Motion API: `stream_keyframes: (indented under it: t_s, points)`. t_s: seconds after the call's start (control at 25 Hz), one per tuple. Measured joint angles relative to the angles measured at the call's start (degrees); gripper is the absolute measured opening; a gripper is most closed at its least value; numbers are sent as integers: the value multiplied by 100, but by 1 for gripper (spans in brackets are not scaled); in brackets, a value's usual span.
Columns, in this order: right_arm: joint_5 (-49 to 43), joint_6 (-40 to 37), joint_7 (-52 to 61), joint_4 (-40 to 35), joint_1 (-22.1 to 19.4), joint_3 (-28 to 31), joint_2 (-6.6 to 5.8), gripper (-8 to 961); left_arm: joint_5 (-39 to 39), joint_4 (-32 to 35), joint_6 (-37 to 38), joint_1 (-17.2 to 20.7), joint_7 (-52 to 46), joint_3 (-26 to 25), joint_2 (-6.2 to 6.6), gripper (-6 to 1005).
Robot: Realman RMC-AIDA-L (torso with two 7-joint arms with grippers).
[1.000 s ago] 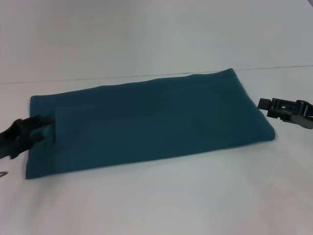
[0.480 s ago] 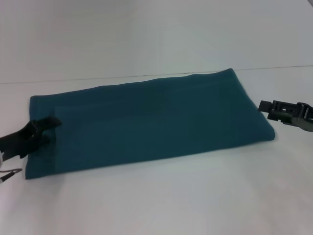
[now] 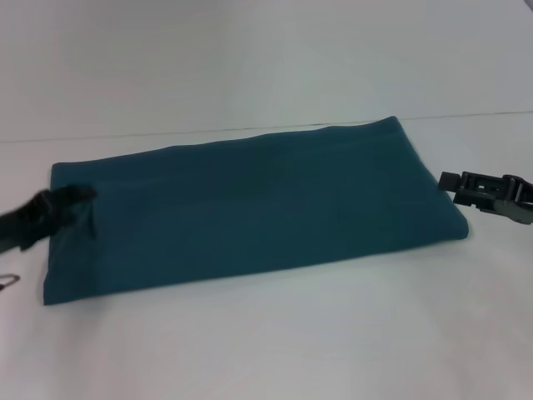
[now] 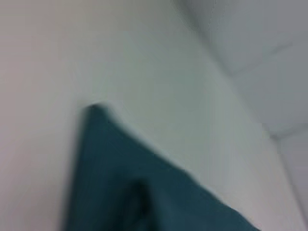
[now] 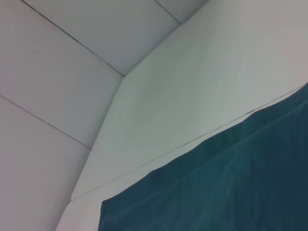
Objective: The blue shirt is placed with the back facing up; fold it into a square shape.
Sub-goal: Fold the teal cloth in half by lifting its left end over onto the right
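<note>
The blue shirt (image 3: 250,208) lies on the white table as a long, flat teal band running left to right, plain side up. My left gripper (image 3: 62,204) is at the shirt's left end, over its short edge, and shows blurred. A small crease in the cloth sits right beside it. The left wrist view shows a corner of the blue shirt (image 4: 125,187) on the table. My right gripper (image 3: 454,182) hovers just off the shirt's right end, apart from the cloth. In the right wrist view the blue shirt (image 5: 226,187) fills the lower part of the picture.
The white table (image 3: 275,342) stretches on all sides of the shirt. Its far edge meets a pale wall (image 3: 250,58) behind. A thin metal piece (image 3: 7,281) shows at the left border.
My left gripper has moved along the shirt's left end toward the far side. The raised flap seen there a second ago now lies flatter. The right gripper has barely moved.
</note>
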Motion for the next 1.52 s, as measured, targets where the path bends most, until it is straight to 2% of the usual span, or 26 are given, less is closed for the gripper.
stream_keyframes:
  t_s: [0.04, 0.12, 0.2, 0.24, 0.4, 0.56, 0.72, 0.88, 0.96, 1.04, 1.32, 1.52]
  points:
    - [0, -1, -1, 0, 0, 1, -3, 704, 21, 238, 258, 35, 86, 53, -9, 757]
    - [-1, 9, -2, 0, 0, 1, -10, 704, 143, 471, 542, 39, 85, 253, 66, 768]
    - [-1, 21, -2, 4, 3, -5, -10, 704, 289, 482, 689, -29, -54, 539, 248, 780]
    - [-2, 21, -2, 4, 10, -5, -8, 704, 329, 473, 741, -55, -97, 602, 301, 786]
    - [-44, 20, -2, 7, 42, -5, 0, 704, 291, 509, 814, -46, -233, 543, 347, 809]
    - [-67, 20, -2, 9, 44, -4, -10, 704, 430, 471, 759, -75, -427, 552, 520, 832]
    - [-83, 27, -2, 9, 43, -1, -28, 704, 790, 627, 737, -160, -75, 645, 597, 863]
    - [-129, 65, -2, 9, 44, 1, -29, 704, 1182, 675, 663, -325, 662, 681, 581, 872]
    - [-133, 75, -2, 9, 46, 1, -29, 704, 1278, 670, 578, -356, 720, 691, 567, 873]
    - [-133, 76, -2, 9, 56, 0, -29, 704, 1499, 567, 231, -432, 659, 710, 493, 875]
    - [-134, 80, -2, 9, 60, -2, -29, 704, 1658, 289, -561, -438, -905, 701, 283, 878]
    - [-133, 80, -2, 9, 57, -1, -32, 704, 1707, 223, -751, -450, -1079, 733, 191, 874]
